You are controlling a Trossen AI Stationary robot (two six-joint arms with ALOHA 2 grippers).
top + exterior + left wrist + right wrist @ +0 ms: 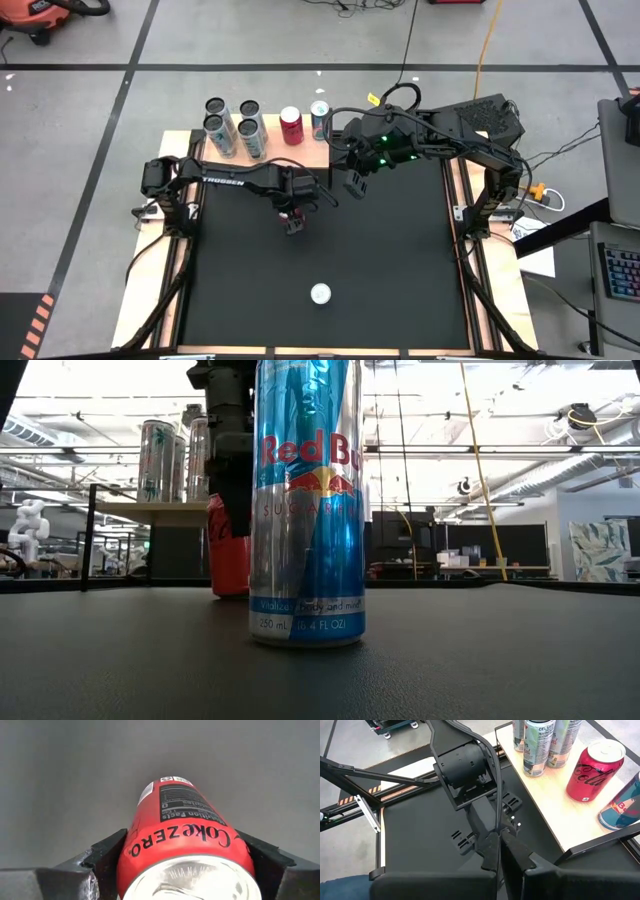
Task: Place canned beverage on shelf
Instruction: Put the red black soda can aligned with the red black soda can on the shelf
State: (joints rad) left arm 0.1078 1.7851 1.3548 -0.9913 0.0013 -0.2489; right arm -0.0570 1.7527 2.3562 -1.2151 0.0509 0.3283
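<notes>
Six cans point(250, 128) crowd the shelf point(300, 155) at the bench's point(400, 280) far edge; its front strip is bare.

Tall blue-silver Red Bull can point(306, 500) in low view: top cut by frame edge, hides part of my left arm. Red Coke Zero can point(186, 850) in my left wrist view: rim cropped, base unseen. Pale wooden shelf point(555, 805): far end in frame in high view.
</notes>
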